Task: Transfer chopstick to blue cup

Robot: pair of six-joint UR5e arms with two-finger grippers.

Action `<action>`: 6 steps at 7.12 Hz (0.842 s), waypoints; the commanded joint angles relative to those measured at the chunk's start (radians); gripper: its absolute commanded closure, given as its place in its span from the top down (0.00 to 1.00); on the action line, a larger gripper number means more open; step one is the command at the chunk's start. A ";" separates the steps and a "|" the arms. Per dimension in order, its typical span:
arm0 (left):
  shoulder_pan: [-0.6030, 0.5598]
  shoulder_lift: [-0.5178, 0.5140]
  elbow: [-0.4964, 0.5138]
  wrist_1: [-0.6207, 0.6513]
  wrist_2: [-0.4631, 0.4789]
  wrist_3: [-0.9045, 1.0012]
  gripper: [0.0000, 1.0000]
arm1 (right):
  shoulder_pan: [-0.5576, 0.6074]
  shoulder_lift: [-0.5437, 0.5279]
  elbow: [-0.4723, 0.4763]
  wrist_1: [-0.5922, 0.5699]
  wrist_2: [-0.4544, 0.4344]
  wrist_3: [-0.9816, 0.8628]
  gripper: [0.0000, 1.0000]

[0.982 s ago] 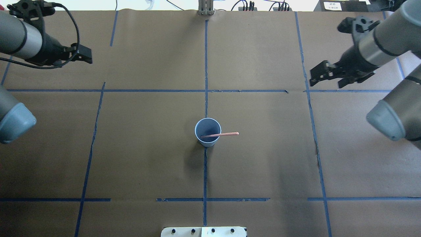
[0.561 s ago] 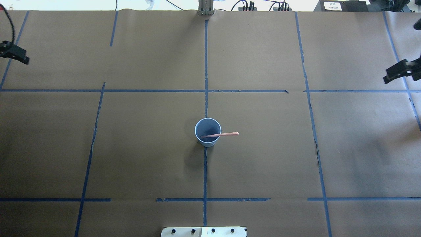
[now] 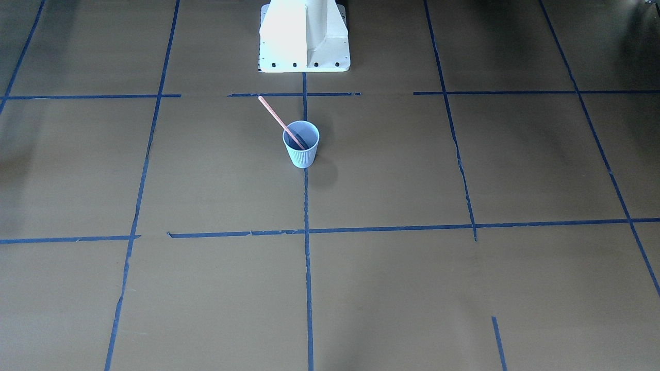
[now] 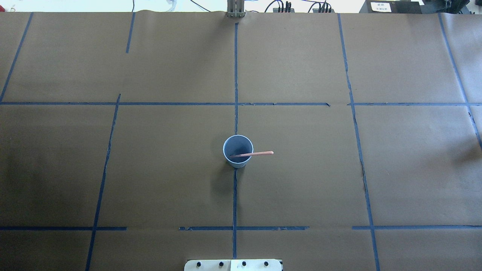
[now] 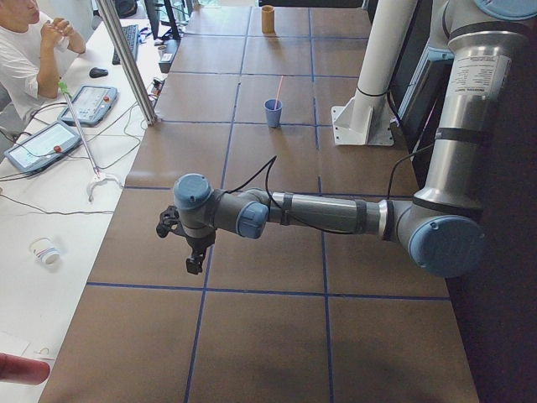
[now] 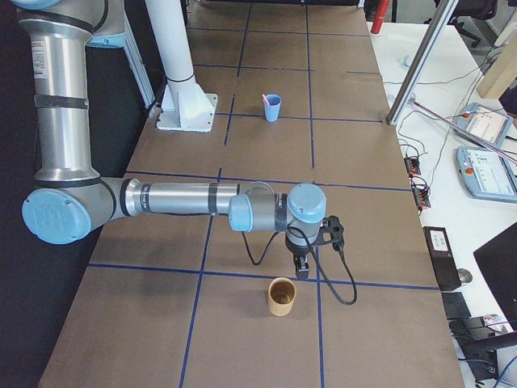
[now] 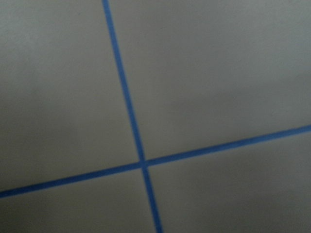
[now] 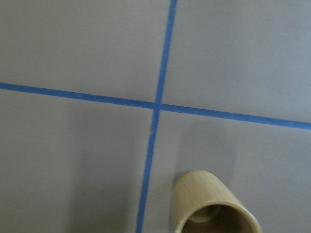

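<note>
Overhead exterior: one blue cup [image 4: 236,145], one chopstick [image 4: 260,153] inside — side views add left fingers [image 5: 193,265], right fingers [image 6: 300,272], both empty, open or closed untellable.

Open table [image 4: 301,188] rings the blue cup [image 4: 238,150] and its right-leaning chopstick [image 4: 260,153]; a tan cup [image 6: 281,297] stands beside the right claw [image 6: 300,271].

Brown paper covers the counter [image 4: 301,188], crossed by blue tape lines [image 4: 235,75]. A tan cup [image 6: 281,297] stands upright near one end, just beside a tape crossing. A white side table [image 5: 50,201] carries two control tablets [image 5: 42,147] and a small paper cup [image 5: 44,250], with a person [image 5: 21,50] seated there.
</note>
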 commanded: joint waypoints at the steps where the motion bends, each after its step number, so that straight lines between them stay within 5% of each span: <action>1: -0.032 0.045 0.046 0.006 -0.006 0.118 1.00 | 0.062 0.006 -0.079 -0.054 -0.011 -0.123 1.00; 4: -0.169 0.015 0.003 0.152 -0.135 0.116 1.00 | 0.043 0.006 -0.090 -0.070 -0.024 -0.157 1.00; 6: -0.168 0.013 0.009 0.159 -0.103 0.097 1.00 | 0.024 0.012 -0.090 -0.070 -0.024 -0.157 1.00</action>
